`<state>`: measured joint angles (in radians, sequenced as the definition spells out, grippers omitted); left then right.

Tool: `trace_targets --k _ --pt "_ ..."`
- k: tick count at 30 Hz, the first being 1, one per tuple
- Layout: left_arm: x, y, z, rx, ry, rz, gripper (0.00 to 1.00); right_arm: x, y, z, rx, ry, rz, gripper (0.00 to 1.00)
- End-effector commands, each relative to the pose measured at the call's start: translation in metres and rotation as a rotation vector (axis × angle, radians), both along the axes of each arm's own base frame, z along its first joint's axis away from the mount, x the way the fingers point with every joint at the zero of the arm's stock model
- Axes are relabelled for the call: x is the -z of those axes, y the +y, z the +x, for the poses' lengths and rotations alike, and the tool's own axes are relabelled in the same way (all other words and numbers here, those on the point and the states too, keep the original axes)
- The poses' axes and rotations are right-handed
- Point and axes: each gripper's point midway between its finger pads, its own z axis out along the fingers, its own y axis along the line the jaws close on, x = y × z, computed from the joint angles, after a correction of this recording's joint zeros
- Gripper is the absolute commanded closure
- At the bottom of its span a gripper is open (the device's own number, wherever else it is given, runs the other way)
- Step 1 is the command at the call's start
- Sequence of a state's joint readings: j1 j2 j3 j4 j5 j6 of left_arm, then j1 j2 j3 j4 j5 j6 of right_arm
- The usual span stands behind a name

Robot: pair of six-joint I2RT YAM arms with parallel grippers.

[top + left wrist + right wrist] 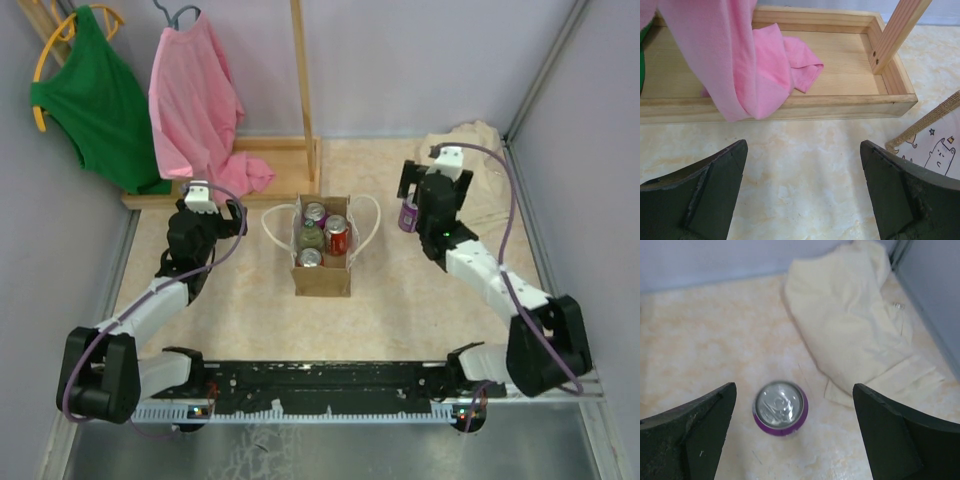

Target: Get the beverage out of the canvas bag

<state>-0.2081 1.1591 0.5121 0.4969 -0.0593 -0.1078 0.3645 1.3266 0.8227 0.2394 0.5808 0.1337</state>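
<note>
Right of the canvas bag point(322, 272), on the table point(400, 310), stands the beverage point(780, 407): a purple can with a silver top. Its long axis is vertical, with the top facing up. The right fingers point(695, 432) are released, spread wide on either side of the can and clear of it. The left fingers point(700, 195) are likewise spread, grasping nothing. Three more cans point(337, 237) and a green bottle stand upright in the bag.

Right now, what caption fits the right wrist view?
Open fingers frame an upright purple can seen from above, pale cloth beside it.
</note>
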Motion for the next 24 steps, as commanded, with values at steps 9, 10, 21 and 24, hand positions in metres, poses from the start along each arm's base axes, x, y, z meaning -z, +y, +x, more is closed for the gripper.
trace_targets --k 9,10,21,24 --pt "-0.022 -0.006 0.0 0.019 -0.063 -0.016 0.0 -0.195 0.068 -0.042 -0.406 -0.293 0.098 0.04" --pt "-0.023 -0.005 0.0 0.016 -0.065 -0.017 0.0 -0.202 0.077 -0.046 -0.41 -0.289 0.082 0.06" --pt "-0.02 -0.003 0.0 -0.002 -0.056 -0.014 0.0 -0.13 0.198 -0.082 -0.59 0.087 -0.041 0.14" --pt "-0.02 -0.002 0.0 -0.007 -0.057 -0.012 0.0 -0.095 0.225 -0.094 -0.662 0.183 -0.06 0.16"
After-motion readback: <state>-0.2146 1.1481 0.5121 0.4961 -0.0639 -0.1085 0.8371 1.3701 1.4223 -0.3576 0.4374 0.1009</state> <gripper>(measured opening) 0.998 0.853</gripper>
